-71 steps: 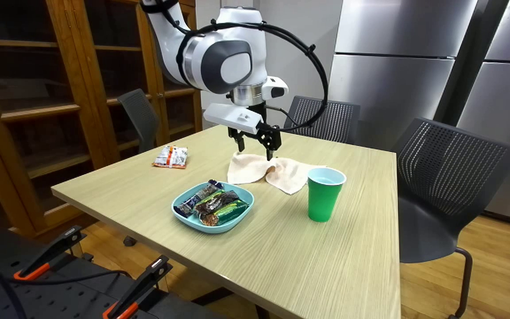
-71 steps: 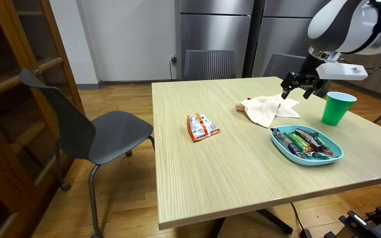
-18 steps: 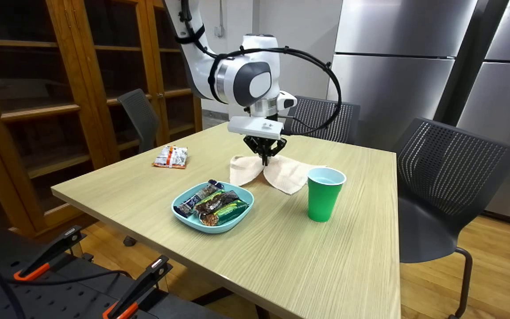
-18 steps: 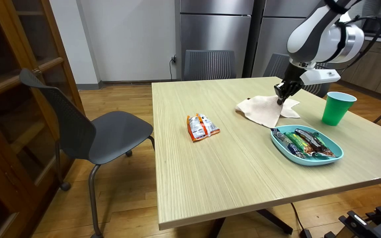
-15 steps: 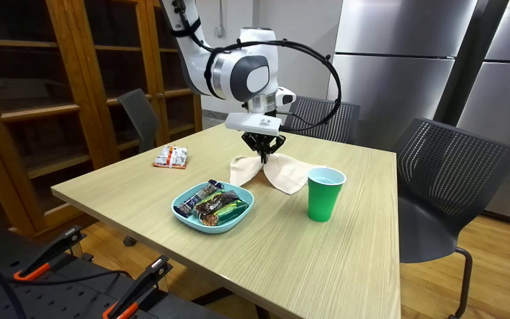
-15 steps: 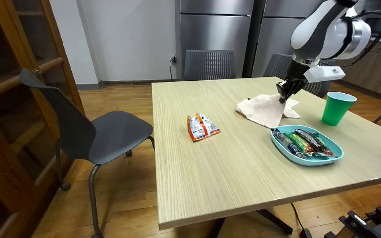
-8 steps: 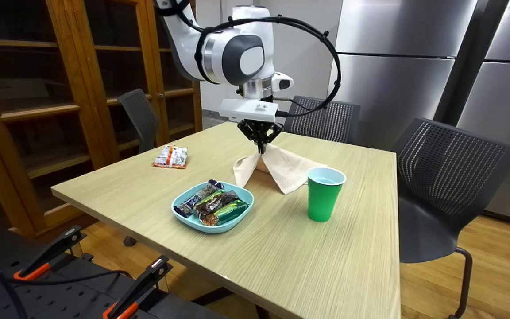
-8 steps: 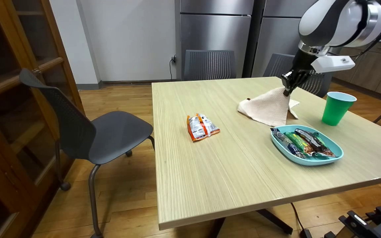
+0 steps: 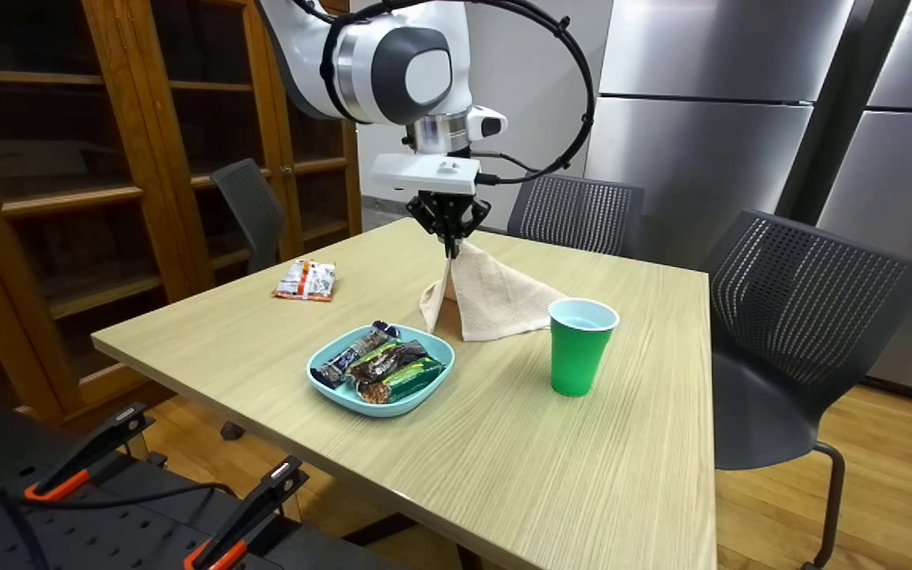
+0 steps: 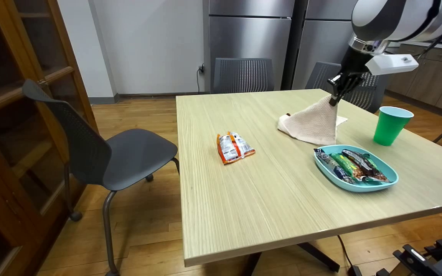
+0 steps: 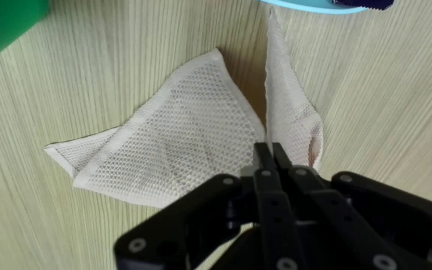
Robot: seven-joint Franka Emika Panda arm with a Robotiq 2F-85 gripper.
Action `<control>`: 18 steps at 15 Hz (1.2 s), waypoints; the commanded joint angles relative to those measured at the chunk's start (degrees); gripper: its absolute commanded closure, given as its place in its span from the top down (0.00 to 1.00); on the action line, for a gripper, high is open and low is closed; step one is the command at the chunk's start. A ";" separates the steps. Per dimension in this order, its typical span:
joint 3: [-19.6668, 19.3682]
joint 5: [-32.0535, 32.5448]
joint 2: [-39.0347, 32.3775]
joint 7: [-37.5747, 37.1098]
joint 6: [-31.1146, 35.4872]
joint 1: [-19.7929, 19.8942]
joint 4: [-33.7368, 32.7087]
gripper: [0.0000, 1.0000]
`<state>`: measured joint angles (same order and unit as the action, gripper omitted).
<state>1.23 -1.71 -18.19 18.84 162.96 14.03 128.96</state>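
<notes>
My gripper (image 9: 452,252) is shut on a raised fold of a white cloth (image 9: 499,297), above the table. In the wrist view the fold runs up between the fingertips, and the textured cloth (image 11: 186,131) spreads out on both sides. The lower parts of the cloth (image 10: 313,124) still rest on the tabletop, hanging like a tent below the gripper (image 10: 333,102). A small brown thing (image 11: 314,149) shows at the cloth's edge in the wrist view; most of it is hidden, and I cannot tell what it is.
Near the cloth stands a light-blue plate (image 9: 381,411) with several wrapped snack bars (image 9: 393,360). A green cup (image 9: 579,356) is on the cloth's other side. An orange-and-white snack bag (image 10: 234,148) lies farther off. Dark chairs (image 9: 812,317) surround the table.
Several seconds ago the gripper was open above the cloth. It then shut on the cloth and has since risen, pulling the fold higher and drawing the cloth's edges inward.
</notes>
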 commanded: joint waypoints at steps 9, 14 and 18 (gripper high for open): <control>-0.06 -0.78 9.55 3.04 -3.65 -1.93 5.85 0.01; -0.02 -1.76 12.56 7.18 -6.08 -2.14 7.55 0.01; -0.63 -2.67 14.81 9.98 -8.11 -2.86 8.38 0.01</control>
<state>1.25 -2.68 -7.34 25.54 157.53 12.06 135.43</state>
